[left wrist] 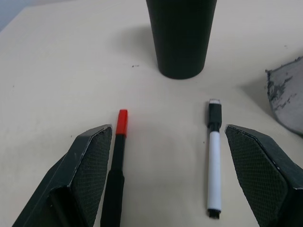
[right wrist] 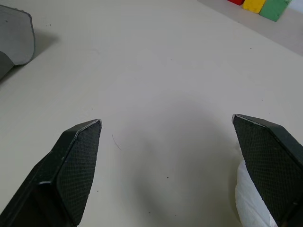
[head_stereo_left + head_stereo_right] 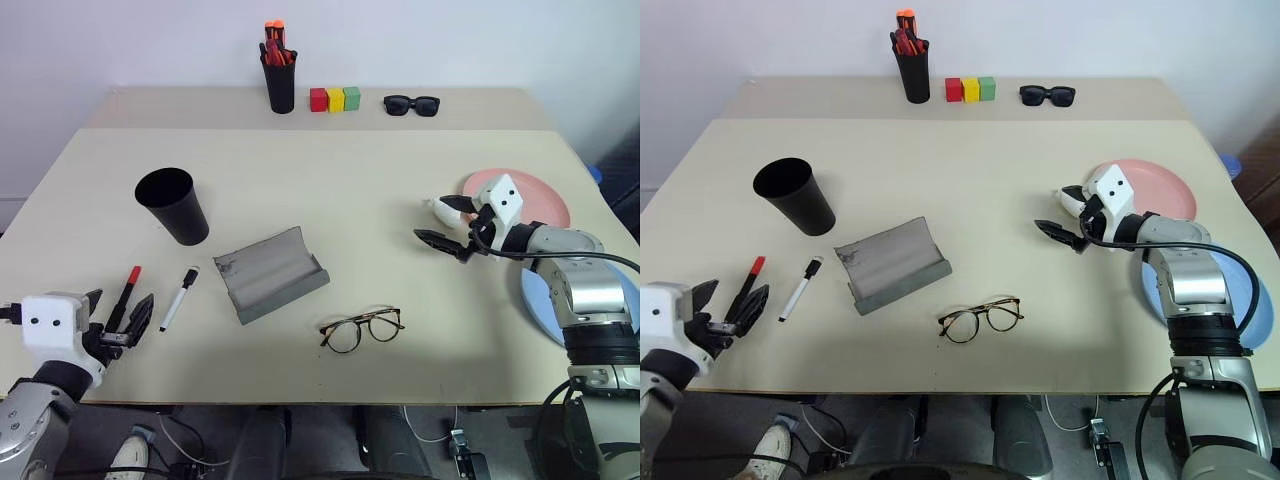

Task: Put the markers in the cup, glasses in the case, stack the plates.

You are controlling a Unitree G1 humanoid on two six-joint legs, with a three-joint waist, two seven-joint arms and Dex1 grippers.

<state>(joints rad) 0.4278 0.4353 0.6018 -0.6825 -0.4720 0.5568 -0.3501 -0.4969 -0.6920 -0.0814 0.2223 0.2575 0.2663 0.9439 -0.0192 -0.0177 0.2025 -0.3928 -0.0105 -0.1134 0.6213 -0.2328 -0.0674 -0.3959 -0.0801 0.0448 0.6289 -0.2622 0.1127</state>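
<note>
Judging by the layout, step in hand: picking up the red-capped marker (image 1: pixel 117 165). Left gripper (image 3: pixel 120 322) part open, empty, 1 finger (image 1: pixel 90 165) right beside the marker. Best to centre over the barrel before closing. White marker (image 1: pixel 214 161) just beside, cup (image 3: pixel 172 204) near ahead. Right gripper (image 3: pixel 447 224) wide, empty, by the pink plate (image 3: pixel 535 195); blue plate (image 3: pixel 540 300) nearby. Case (image 3: pixel 268 272) open, glasses (image 3: pixel 361 328) near it. Pen holder (image 3: pixel 279 75), 3 blocks (image 3: pixel 335 98), sunglasses (image 3: pixel 411 104) well apart.
</note>
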